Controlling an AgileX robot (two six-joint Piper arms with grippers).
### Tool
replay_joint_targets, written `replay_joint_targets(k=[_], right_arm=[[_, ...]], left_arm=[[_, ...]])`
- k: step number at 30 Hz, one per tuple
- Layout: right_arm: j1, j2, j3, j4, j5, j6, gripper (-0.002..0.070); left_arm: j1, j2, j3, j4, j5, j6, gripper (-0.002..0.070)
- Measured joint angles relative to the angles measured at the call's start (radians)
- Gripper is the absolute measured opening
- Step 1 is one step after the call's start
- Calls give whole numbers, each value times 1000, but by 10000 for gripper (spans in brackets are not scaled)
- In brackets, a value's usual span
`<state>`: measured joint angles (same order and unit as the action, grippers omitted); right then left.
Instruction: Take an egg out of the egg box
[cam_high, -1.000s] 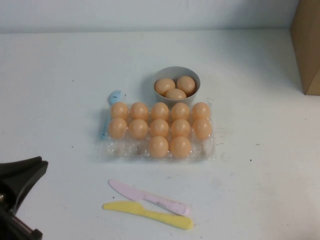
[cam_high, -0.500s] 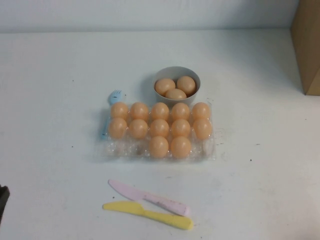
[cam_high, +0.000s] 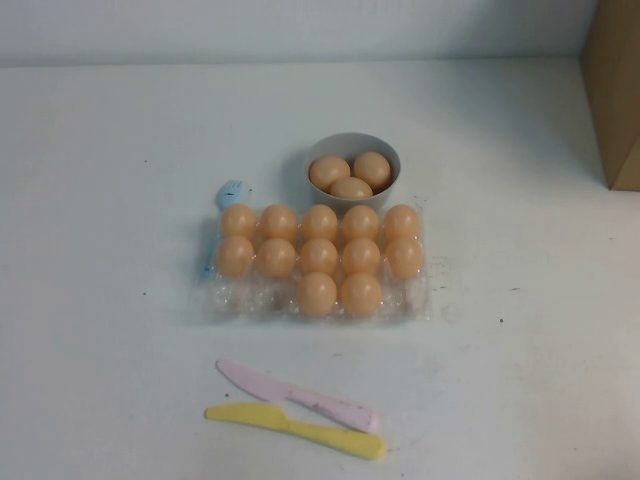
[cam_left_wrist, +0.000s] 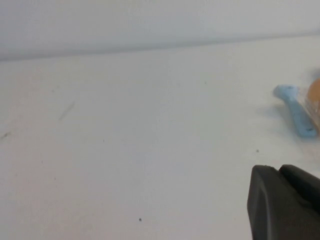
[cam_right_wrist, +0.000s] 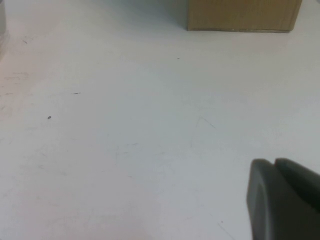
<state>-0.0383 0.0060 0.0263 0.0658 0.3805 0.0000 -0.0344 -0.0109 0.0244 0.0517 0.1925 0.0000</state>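
High view shows you the egg box (cam_high: 318, 298) in the middle of the white table (cam_high: 110, 330), with twelve eggs in its cups, and the egg (cam_high: 316, 293) in the near row sits just beside one more. You can see a grey bowl (cam_high: 353, 150) with three eggs touching the box's far side, a blue fork (cam_high: 229, 192) at its left end, and a pink knife (cam_high: 298, 395) and yellow knife (cam_high: 300, 430) near the table's near edge. Only a dark bit of the left gripper (cam_left_wrist: 285, 202) and the right gripper (cam_right_wrist: 285, 200) shows in each wrist view, low over bare table, and their fingers are shut on nothing.
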Motion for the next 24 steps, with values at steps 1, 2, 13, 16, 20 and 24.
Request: replay_joint_targets(k=[1,2,13,16,20,24], right_arm=[[0,0,0,0,0,0,-17],[0,0,0,0,0,0,-17],[0,0,0,0,0,0,-17],[0,0,0,0,0,0,-17],[0,0,0,0,0,0,-17],[0,0,0,0,0,0,-17]], left_arm=[[0,0,0,0,13,0,-3],[0,0,0,0,34,0,-3],[0,0,0,-2,170,0,-3],[0,0,0,-3,173,5,-3],[0,0,0,-15,176,5,-3],[0,0,0,-45,176,5,-3]])
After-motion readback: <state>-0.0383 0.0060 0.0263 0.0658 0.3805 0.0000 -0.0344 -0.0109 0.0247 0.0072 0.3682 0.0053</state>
